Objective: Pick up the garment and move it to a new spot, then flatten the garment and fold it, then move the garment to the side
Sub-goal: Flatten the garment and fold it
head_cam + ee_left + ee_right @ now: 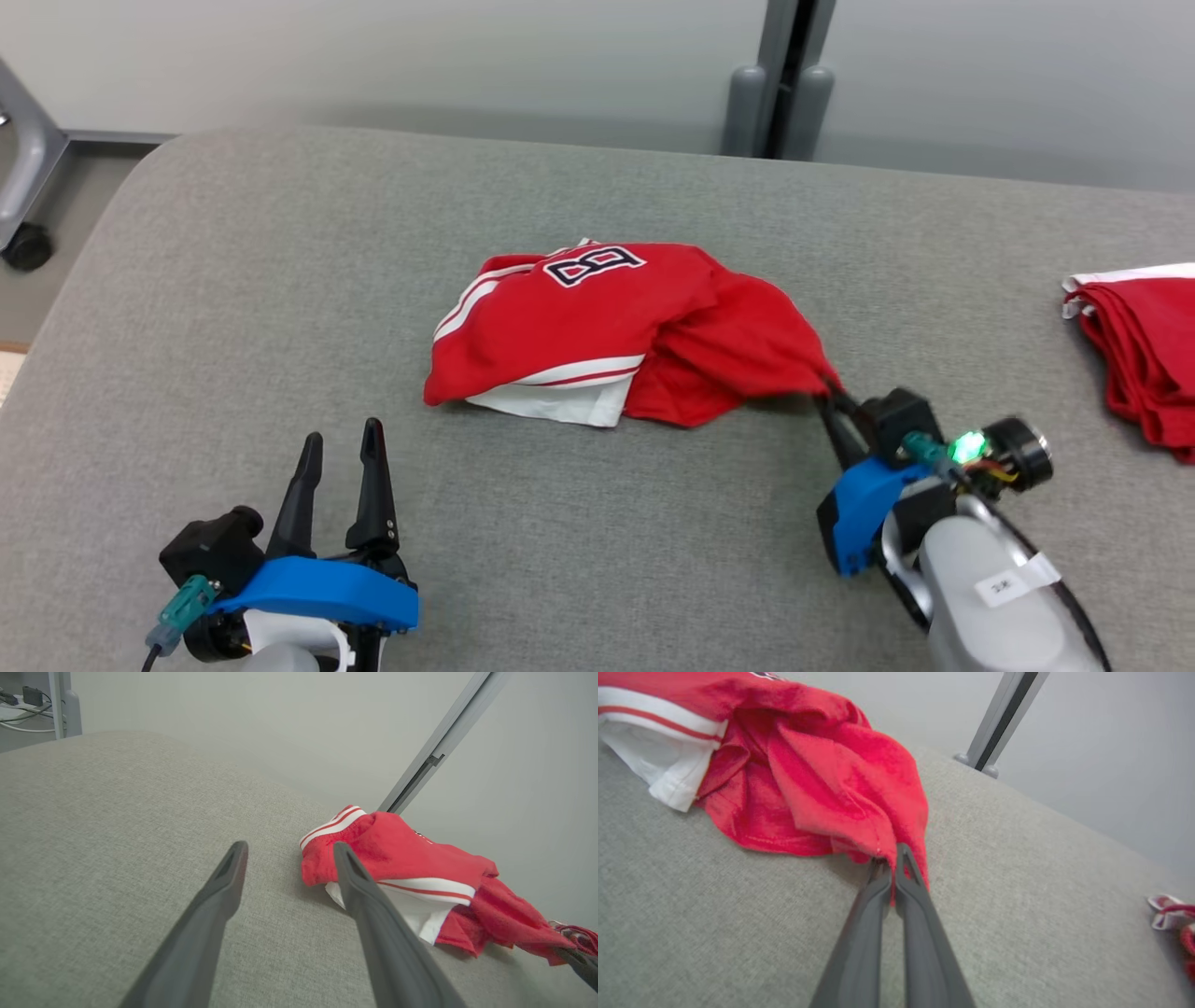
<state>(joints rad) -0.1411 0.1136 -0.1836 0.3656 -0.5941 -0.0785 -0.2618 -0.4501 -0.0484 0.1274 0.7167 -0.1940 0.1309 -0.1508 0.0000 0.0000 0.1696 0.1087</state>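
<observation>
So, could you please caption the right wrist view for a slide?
Right gripper shut on an edge of the crumpled red garment on the grey surface.

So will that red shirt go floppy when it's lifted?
Probably floppy: the red shirt lies crumpled in soft folds. It would likely dangle from the corner pinched by the right end effector. Thin cloth, so probably light.

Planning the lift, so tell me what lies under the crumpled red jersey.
A white fabric layer pokes out beneath the front hem of the crumpled red jersey, resting on the grey upholstered surface. Anything further beneath is hidden by the cloth.
</observation>
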